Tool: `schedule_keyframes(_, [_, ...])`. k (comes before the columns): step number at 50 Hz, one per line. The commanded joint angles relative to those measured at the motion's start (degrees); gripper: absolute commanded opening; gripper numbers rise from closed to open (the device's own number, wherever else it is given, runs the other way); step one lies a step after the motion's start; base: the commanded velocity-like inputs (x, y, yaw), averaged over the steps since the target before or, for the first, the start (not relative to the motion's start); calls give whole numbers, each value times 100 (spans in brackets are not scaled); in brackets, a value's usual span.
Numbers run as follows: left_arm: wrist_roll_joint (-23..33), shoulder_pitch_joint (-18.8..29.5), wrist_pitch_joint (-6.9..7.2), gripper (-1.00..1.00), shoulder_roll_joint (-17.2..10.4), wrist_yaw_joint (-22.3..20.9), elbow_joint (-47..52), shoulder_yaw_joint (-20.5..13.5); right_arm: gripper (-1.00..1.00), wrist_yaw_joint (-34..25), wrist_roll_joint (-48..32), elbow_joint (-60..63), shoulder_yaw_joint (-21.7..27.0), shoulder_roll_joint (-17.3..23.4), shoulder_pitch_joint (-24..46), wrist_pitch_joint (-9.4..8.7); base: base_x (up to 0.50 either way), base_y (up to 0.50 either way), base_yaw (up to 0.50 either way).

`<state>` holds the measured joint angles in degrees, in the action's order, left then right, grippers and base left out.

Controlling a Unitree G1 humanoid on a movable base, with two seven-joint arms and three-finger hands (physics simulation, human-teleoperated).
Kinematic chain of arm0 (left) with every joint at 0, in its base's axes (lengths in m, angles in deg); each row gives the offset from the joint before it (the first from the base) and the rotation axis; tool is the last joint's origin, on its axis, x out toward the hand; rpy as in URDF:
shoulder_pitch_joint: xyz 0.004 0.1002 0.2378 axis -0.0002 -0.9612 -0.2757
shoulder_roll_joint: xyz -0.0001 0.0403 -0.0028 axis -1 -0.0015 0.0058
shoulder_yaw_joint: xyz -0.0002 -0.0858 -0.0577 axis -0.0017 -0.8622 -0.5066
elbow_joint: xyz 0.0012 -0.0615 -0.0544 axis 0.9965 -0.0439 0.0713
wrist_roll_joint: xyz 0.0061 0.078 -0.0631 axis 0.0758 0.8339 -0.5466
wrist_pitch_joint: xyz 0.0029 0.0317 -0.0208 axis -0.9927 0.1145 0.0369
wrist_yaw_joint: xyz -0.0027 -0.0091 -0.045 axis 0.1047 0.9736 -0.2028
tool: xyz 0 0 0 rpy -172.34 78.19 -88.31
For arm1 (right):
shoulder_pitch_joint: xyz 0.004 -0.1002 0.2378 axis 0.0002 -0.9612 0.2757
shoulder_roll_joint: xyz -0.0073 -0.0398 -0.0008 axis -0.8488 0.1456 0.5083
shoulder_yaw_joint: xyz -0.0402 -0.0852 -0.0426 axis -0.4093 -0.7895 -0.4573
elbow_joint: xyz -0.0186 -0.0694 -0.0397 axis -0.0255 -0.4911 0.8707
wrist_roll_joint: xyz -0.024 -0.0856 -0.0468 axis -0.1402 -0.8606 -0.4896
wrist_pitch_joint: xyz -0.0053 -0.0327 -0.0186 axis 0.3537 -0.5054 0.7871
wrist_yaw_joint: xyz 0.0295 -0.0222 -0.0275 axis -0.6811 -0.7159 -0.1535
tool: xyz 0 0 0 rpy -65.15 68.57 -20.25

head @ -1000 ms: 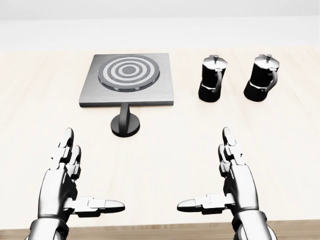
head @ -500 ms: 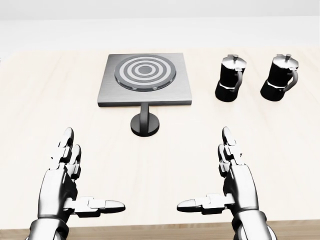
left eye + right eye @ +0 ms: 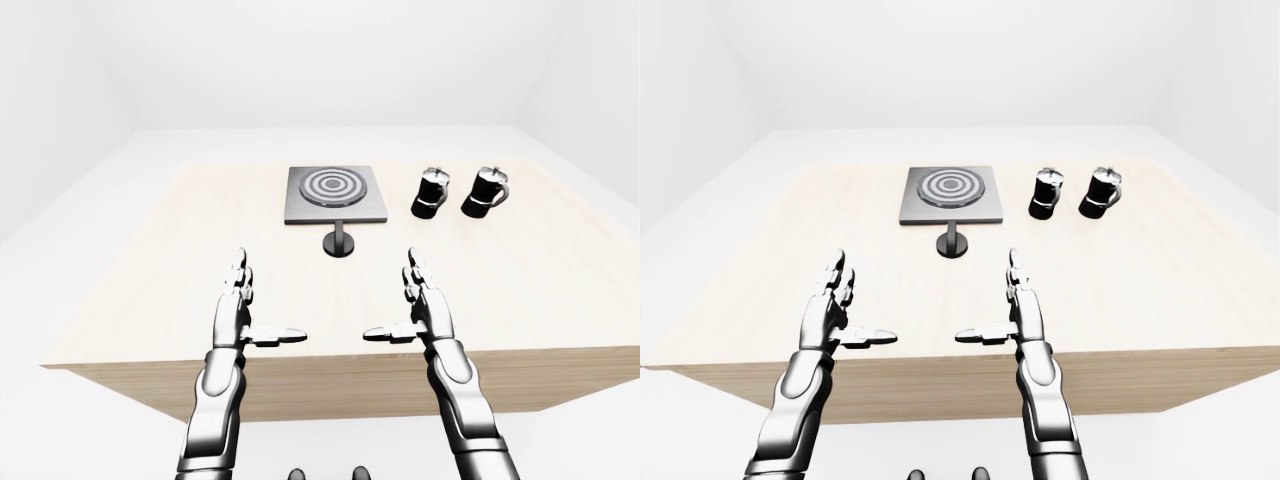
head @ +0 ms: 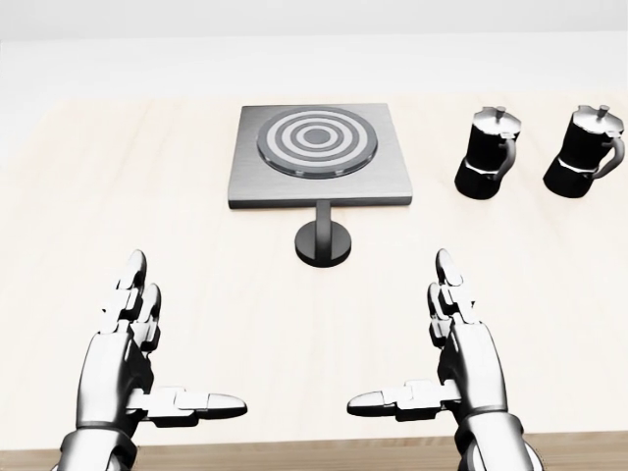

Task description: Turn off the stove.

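The square grey metal stove (image 4: 319, 157) is lying well beyond both hands, its round black knob (image 4: 323, 241) just below it. Left hand (image 4: 132, 363) and right hand (image 4: 461, 358) are being held spread, empty. The knob should be approached squarely before being twisted.

cut off and too small to read
head view crops both forearms at its bottom edge; the stove knob (image 4: 323, 243) shows no legible setting; moka pots' (image 4: 489, 154) far sides stay hidden.

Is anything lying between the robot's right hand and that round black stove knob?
No. In the head view, only bare table separates the right hand from the knob.
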<state>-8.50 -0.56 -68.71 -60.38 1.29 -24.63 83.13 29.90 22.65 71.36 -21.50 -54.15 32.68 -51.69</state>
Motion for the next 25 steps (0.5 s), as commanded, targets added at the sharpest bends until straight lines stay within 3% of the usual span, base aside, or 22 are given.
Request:
schedule_keyframes(1, [16, -4, -74, 100, -2, -6, -52, 5, 100, 9, -17, 53, -18, -8, -16, -54, 0, 26, 0])
schedule_keyframes(7, [12, 1, -63, 100, -1, -7, -40, 5, 100, -7, 8, -100, 9, -1, 20, 67, 0, 8, 0])
schedule_keyframes(10, [12, -6, -63, 100, -1, -9, -33, 6, 100, 8, -2, 71, -17, -12, -22, -73, 0, 0, 0])
schedule_keyframes(15, [10, -3, -71, 100, -3, -11, -40, 4, 100, 2, 18, -84, 11, 0, 19, 5, 3, 0, 0])
schedule_keyframes(17, [12, -38, 6, 100, 0, -10, 73, 14, 100, 1, 25, -9, 2, -5, 1, -42, 28, 0, 0])
schedule_keyframes(20, [5, 37, -142, 100, -8, -18, -146, -12, 100, -26, 48, -119, 11, -1, 32, 38, 41, 0, 0])
schedule_keyframes(22, [10, -6, -49, 100, -3, -10, -10, 5, 100, -26, 49, -78, 5, -2, 26, 2, 41, 0, 0])
schedule_keyframes(25, [11, 15, -99, 100, -5, -13, -77, -2, 100, -33, 52, -111, 8, 2, 32, 33, 41, 0, 0])
